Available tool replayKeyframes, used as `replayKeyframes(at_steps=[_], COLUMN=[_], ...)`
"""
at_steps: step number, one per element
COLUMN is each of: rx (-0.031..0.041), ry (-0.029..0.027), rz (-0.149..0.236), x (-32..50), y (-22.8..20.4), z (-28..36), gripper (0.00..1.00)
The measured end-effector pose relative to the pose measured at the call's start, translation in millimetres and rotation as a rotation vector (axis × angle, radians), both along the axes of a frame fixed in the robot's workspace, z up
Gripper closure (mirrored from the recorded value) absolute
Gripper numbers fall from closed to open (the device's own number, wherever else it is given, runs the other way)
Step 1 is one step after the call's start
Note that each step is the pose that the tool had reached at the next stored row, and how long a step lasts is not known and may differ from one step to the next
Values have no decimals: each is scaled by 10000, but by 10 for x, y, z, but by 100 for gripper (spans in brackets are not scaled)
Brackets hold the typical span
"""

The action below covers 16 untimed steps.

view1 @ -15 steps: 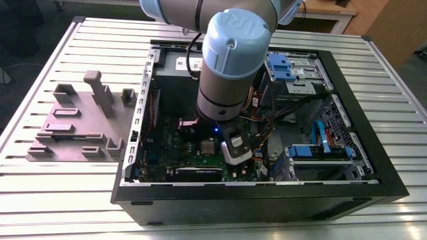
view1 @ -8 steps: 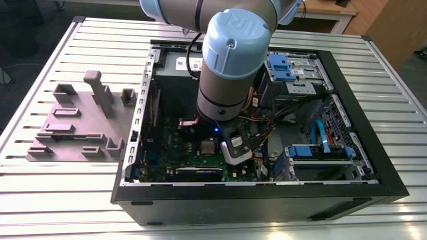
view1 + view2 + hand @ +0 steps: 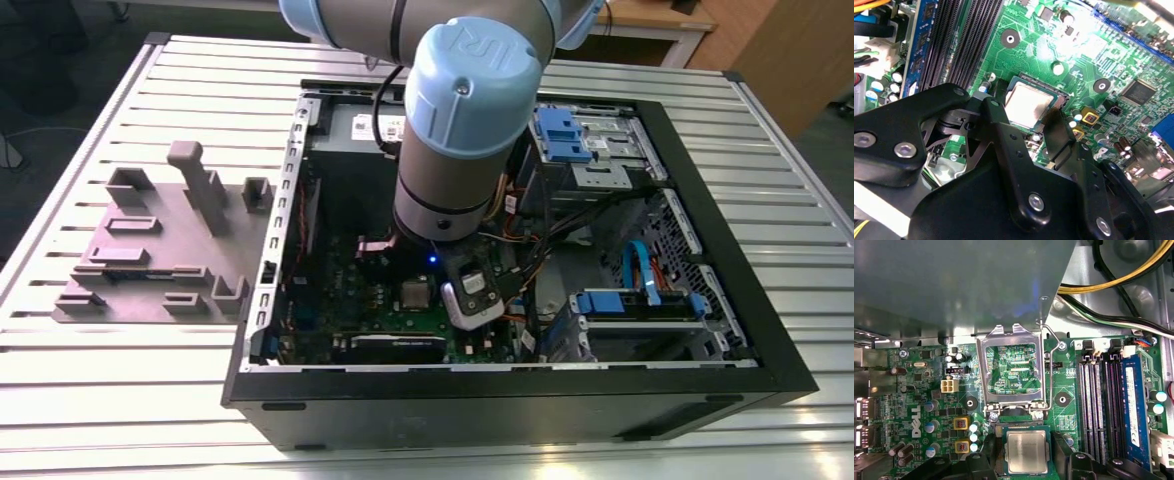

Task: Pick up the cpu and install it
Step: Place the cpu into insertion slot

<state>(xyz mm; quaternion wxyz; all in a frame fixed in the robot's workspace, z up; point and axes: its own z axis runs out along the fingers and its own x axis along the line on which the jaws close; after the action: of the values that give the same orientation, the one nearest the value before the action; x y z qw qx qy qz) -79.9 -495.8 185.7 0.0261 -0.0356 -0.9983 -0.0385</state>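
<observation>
The cpu (image 3: 1026,451) (image 3: 1029,104), a small silver square chip, lies off to one side on its socket, not seated, on the green motherboard (image 3: 919,390). My gripper (image 3: 1026,460) (image 3: 1026,114) is open and straddles it. One black finger (image 3: 989,447) (image 3: 993,112) stands to one side and the other finger (image 3: 1061,447) (image 3: 1060,122) to the opposite side, each with a slim gap to the chip. The silver hinged frame (image 3: 1011,337) stands swung open behind the socket, its wire lever (image 3: 1051,337) raised. In the exterior view the arm's wrist (image 3: 447,215) reaches down into the case over the cpu (image 3: 416,293).
Black memory slots (image 3: 1094,405) and a blue memory stick (image 3: 1134,405) run beside the socket. Yellow and black cables (image 3: 1114,280) cross the case floor. The open computer case (image 3: 721,250) holds blue drive bays (image 3: 567,135). A grey fixture plate (image 3: 147,260) sits outside it, on the exterior view's left.
</observation>
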Motion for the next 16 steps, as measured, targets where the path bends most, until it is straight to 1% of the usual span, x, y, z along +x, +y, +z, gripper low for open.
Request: replayKeyframes(at_steps=[10,11,12,14,16], rx=[-8,-11,-10,-3,4], ry=[6,7,5,2,-4], rz=[0,0,-1,0,0], x=[-1,-1,-1,-1,1], y=[-1,-1,-1,0,0], z=[6,8,8,10,29], gripper=[44,45,51,53,53])
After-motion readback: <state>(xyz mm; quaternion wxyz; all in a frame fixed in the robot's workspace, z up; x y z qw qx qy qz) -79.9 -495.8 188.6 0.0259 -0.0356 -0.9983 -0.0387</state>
